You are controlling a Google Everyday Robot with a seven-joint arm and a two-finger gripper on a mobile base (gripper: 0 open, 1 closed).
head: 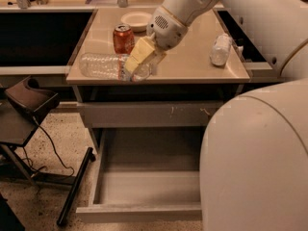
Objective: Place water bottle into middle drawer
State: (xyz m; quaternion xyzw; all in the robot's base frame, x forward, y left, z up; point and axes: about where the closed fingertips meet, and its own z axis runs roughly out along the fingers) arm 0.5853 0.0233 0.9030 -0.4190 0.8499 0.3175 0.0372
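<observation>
Spanning the upper right, the robot arm (250,13) reaches over the table (192,66). Beneath the table, the middle drawer (144,186) stands pulled out. The water bottle (98,65) hangs horizontal over the table's front left edge, above the drawer. The gripper (139,61) is at its neck end, jaws pinching it. A soda can (123,38) stands just behind.

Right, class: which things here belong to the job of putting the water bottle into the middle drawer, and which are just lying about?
Job: water bottle, held sideways above the counter's front edge; pincer, shut on one end of it; middle drawer, open below.
Lying about: soda can; white bowl; whitish bottle; dark chair.
</observation>
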